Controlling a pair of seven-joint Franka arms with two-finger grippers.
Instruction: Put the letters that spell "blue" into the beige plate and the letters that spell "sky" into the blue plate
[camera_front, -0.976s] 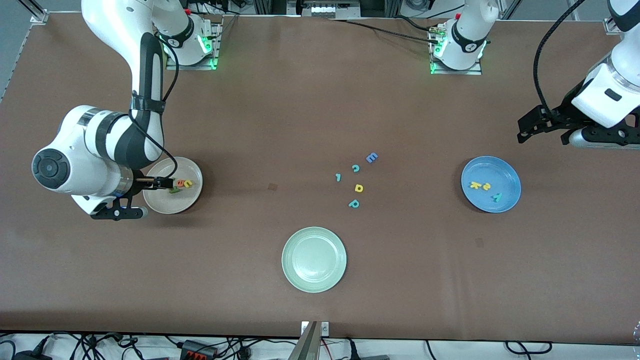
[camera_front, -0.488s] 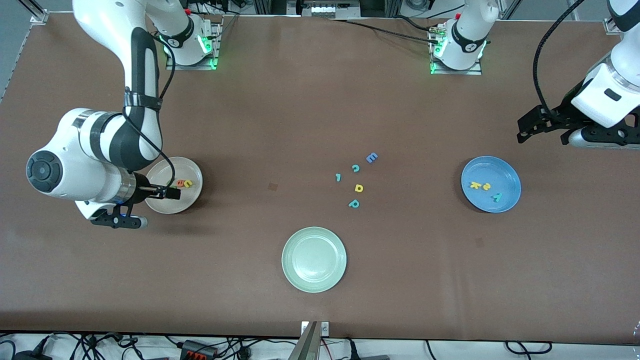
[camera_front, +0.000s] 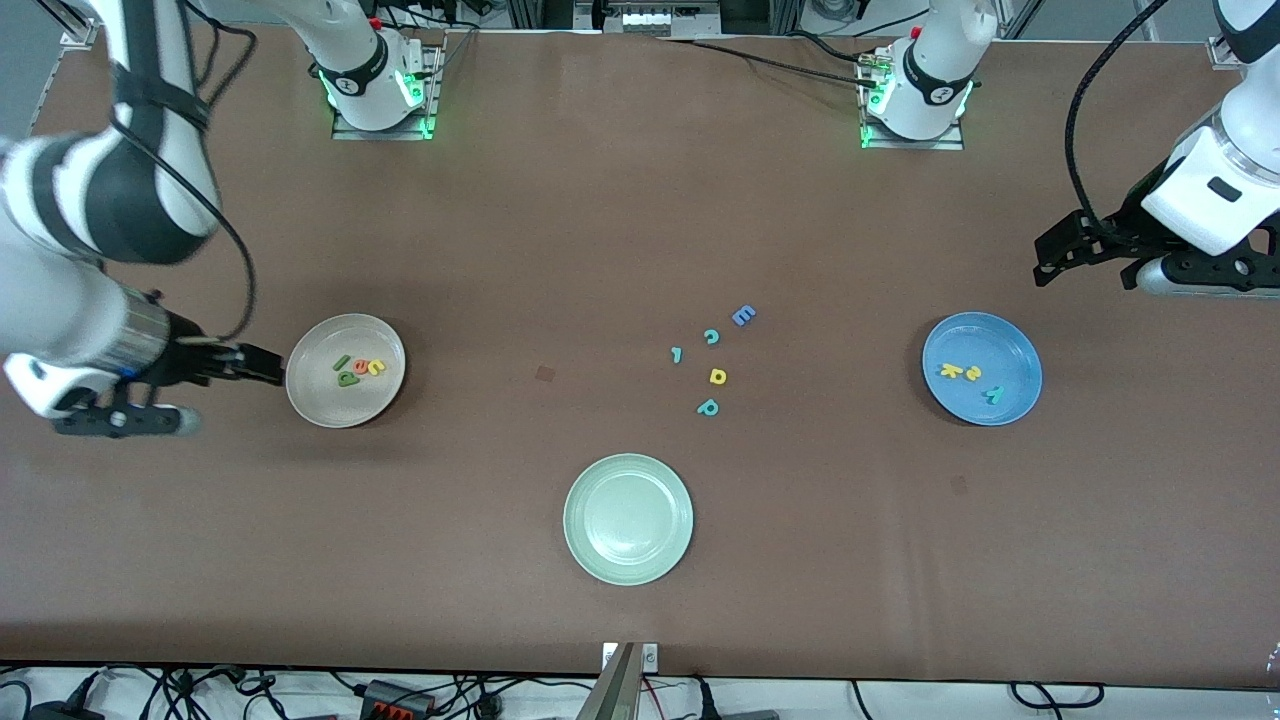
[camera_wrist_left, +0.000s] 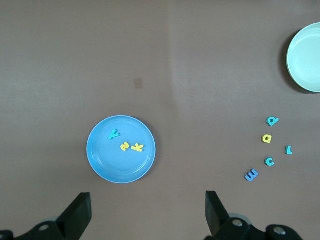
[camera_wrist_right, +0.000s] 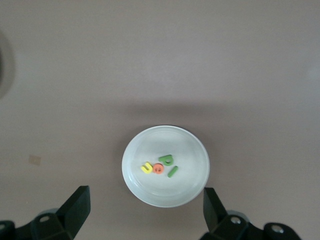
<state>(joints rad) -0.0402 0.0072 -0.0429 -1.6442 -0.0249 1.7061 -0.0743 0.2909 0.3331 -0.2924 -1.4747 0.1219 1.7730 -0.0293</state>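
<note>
The beige plate (camera_front: 345, 405) holds the green "b" (camera_front: 347, 379), the dark green "l" (camera_front: 342, 362), the orange "e" (camera_front: 362, 367) and the yellow "u" (camera_front: 376, 367). My right gripper (camera_front: 262, 362) hangs open and empty, high beside that plate toward the right arm's end; from its wrist the plate (camera_wrist_right: 165, 195) shows between the open fingers (camera_wrist_right: 146, 195). The blue plate (camera_front: 982, 340) holds the yellow "k" (camera_front: 948, 369), the yellow "s" (camera_front: 970, 373) and the teal "y" (camera_front: 992, 394). My left gripper (camera_front: 1088, 272) waits open and empty, up near it (camera_wrist_left: 147, 200).
A pale green plate (camera_front: 628, 518) lies empty nearest the front camera. Between the beige and blue plates lie loose letters: a blue E (camera_front: 743, 315), a teal c (camera_front: 711, 337), a small teal piece (camera_front: 677, 354), a yellow d (camera_front: 717, 376) and a teal p (camera_front: 708, 407).
My right arm has risen and drawn back from over the beige plate toward its own end of the table, uncovering the green letters in the plate. The left arm has not moved.
</note>
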